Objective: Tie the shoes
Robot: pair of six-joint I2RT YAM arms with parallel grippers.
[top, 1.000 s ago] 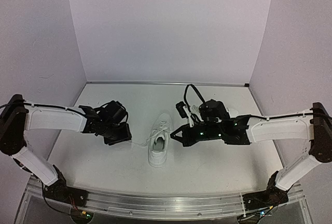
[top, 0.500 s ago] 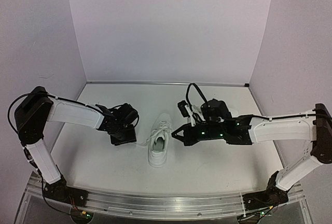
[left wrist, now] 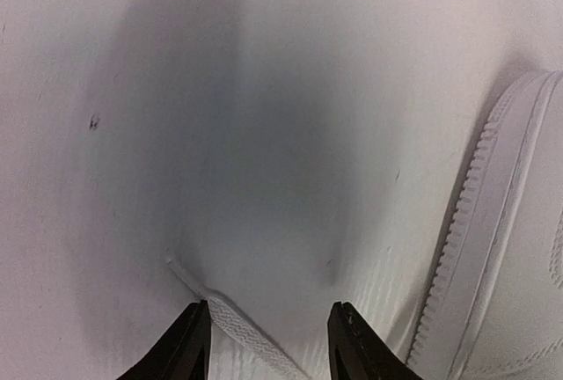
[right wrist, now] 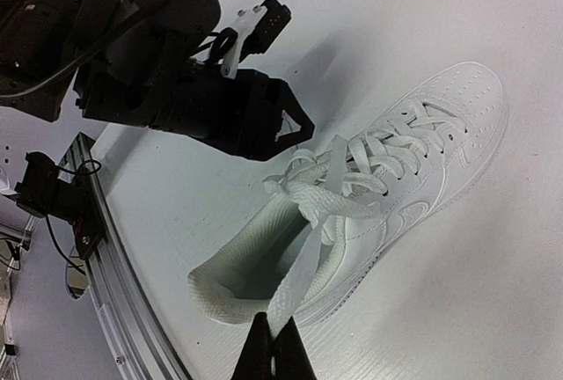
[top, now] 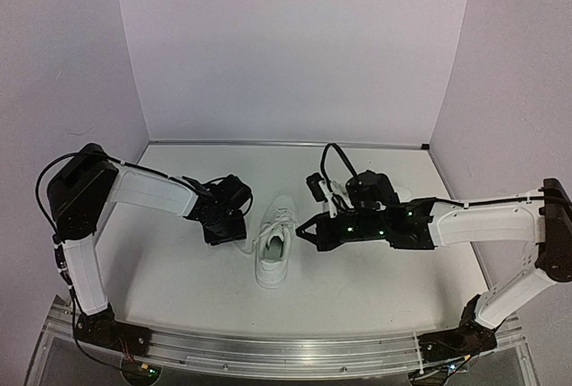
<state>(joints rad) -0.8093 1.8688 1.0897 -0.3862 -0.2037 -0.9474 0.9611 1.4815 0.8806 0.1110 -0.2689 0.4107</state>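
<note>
While no knot shows yet, the all-white low-top sneaker [top: 273,252] lies mid white tabletop [top: 357,292]. Right gripper [right wrist: 273,338], at its 3 o'clock, pinches one flat white lace [right wrist: 303,257]. Left gripper [left wrist: 268,318], at 9 o'clock, stands apart astride the other lace end [left wrist: 239,325]. Judged: all the tying is left.

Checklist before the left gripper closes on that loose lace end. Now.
1. The right gripper is shut on its lace strand: ok.
2. The left gripper is open: ok.
3. The loose lace end lies inside the left gripper's gap: ok, though off centre, close to one finger.
4. The sneaker sole is outside that gap: ok, it sits beside it.
5. The left gripper is low enough to pinch the lace off the table: cannot tell.
6. Second shoe in view: not ok, only one sneaker shows.
</note>
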